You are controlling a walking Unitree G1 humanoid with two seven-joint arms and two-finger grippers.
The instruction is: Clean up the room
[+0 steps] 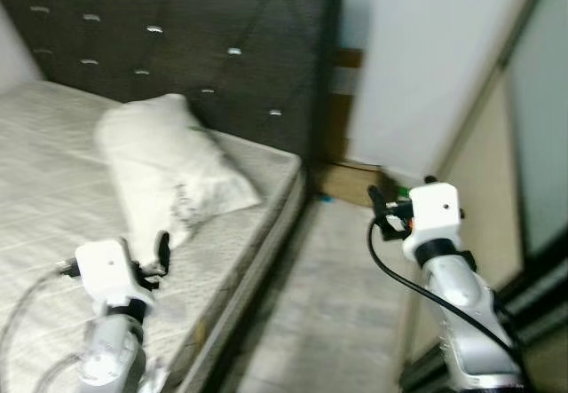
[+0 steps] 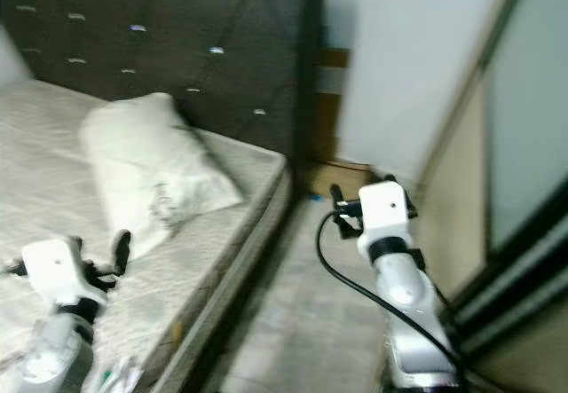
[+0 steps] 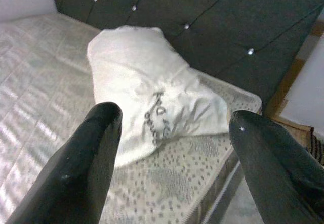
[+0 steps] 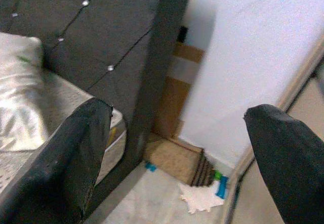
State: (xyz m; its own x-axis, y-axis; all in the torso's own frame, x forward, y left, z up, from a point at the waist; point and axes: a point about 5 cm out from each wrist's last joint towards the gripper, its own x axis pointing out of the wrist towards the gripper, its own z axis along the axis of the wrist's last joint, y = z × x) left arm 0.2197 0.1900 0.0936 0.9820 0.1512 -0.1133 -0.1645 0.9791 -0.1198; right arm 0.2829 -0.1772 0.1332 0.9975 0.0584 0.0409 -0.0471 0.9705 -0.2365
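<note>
one pillow (image 1: 169, 167) against dark headboard (image 1: 195, 38)

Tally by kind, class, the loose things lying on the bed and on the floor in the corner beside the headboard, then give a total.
White pillow on the mattress: 1
Flattened cardboard pieces against the wall: 1 stack
White crumpled paper on the floor: 1
Small blue items on the floor: 2, too small to identify
White-and-green crumpled wrapper on the bed's near edge: 1
Total: at least 6
</note>
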